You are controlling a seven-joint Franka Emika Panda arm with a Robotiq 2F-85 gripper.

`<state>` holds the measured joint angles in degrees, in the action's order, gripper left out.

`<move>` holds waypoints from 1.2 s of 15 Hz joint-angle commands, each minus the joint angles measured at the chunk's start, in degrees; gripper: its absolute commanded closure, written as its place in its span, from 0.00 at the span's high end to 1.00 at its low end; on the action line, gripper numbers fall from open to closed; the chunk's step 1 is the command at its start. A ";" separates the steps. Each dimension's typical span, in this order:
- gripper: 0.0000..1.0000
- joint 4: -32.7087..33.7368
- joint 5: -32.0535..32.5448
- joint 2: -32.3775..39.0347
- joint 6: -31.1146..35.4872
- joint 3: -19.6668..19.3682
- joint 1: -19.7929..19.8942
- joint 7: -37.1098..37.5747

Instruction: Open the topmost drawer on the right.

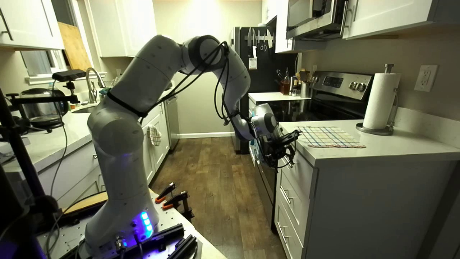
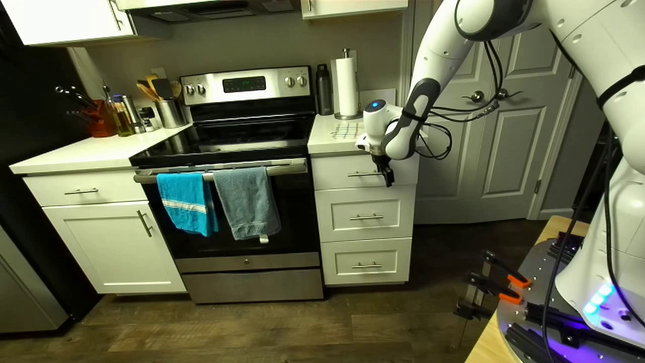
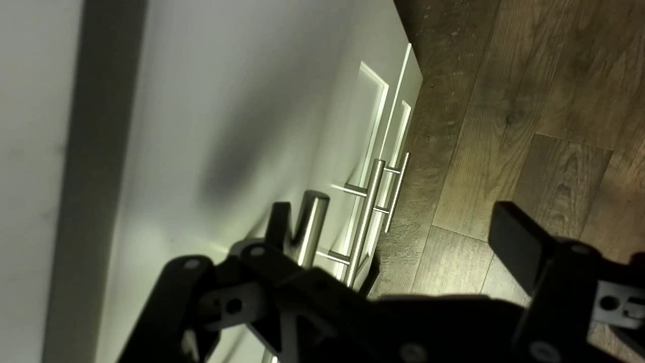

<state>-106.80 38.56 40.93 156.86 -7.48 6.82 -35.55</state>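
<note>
in the wrist view your gripper [image 3: 398,229] spans the bottom of the frame, its jaws spread well apart. the metal handle [image 3: 311,222] of the topmost drawer [image 3: 201,101] shows between them, left of centre, close beside the finger [image 3: 278,222] at left; you cannot tell whether they touch. the drawer's white front covers much of the left half. beyond, near the middle, are the lower drawers [image 3: 360,116] with their own handles [image 3: 365,219], and the wood floor [image 3: 554,101] takes up the right.

in an exterior view you see black clamps [image 2: 491,287] at the lower right, then your arm [image 2: 446,50] arched across the upper right corner. right of centre, the topmost drawer sits just under the white surface [image 2: 322,141], roughly in line with the fronts below it. on that surface lies a checkered cloth [image 2: 346,132]; behind it stand a paper towel roll [image 2: 346,85] and, to its left, a dark bottle [image 2: 324,91].
</note>
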 commanded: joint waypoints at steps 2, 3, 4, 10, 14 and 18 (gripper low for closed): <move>1.00 -0.36 1.25 -0.23 0.70 -0.75 0.48 0.39; 1.00 -0.35 1.57 -0.22 0.53 -1.05 0.33 0.45; 1.00 0.11 0.54 -0.06 -0.28 -0.09 0.52 0.10; 1.00 0.12 0.53 -0.05 -0.28 0.00 0.47 0.09; 1.00 0.43 -0.45 0.27 0.01 0.34 1.02 0.41; 1.00 0.86 -0.72 0.82 0.14 0.80 1.46 0.07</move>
<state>-106.79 38.53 41.03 156.83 -7.52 7.25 -35.55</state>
